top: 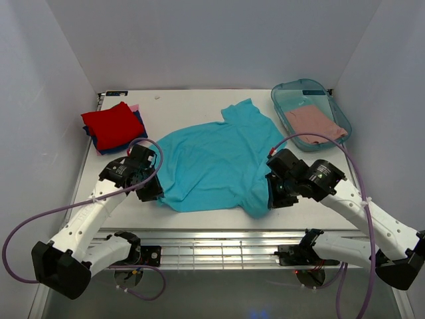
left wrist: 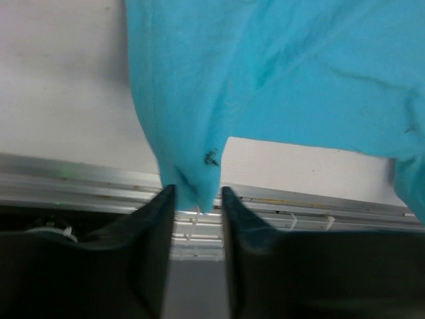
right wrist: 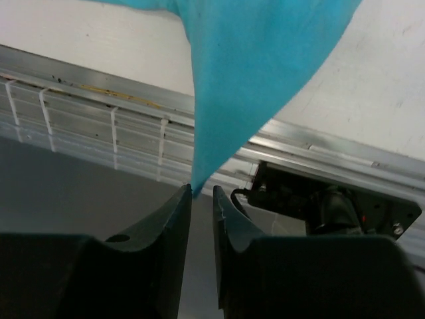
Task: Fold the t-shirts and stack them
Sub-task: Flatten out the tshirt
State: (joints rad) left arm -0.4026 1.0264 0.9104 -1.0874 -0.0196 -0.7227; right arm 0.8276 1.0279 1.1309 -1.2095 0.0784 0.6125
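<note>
A large teal t-shirt (top: 216, 159) lies spread on the white table, collar toward the right. My left gripper (top: 147, 188) is at its near left corner, and in the left wrist view (left wrist: 198, 194) the open jaws point at a bunched corner of the teal cloth (left wrist: 265, 73). My right gripper (top: 274, 194) is at the near right corner. In the right wrist view (right wrist: 201, 193) a taut point of the teal cloth (right wrist: 252, 73) runs down into the nearly closed jaws. A folded red t-shirt (top: 111, 124) tops a stack with dark blue and pink beneath. A dusty-pink shirt (top: 316, 123) lies in the tub.
A translucent teal plastic tub (top: 290, 93) stands at the back right. The table's metal near rail (top: 219, 247) runs just under both grippers. White walls close in the table on the left, right and back.
</note>
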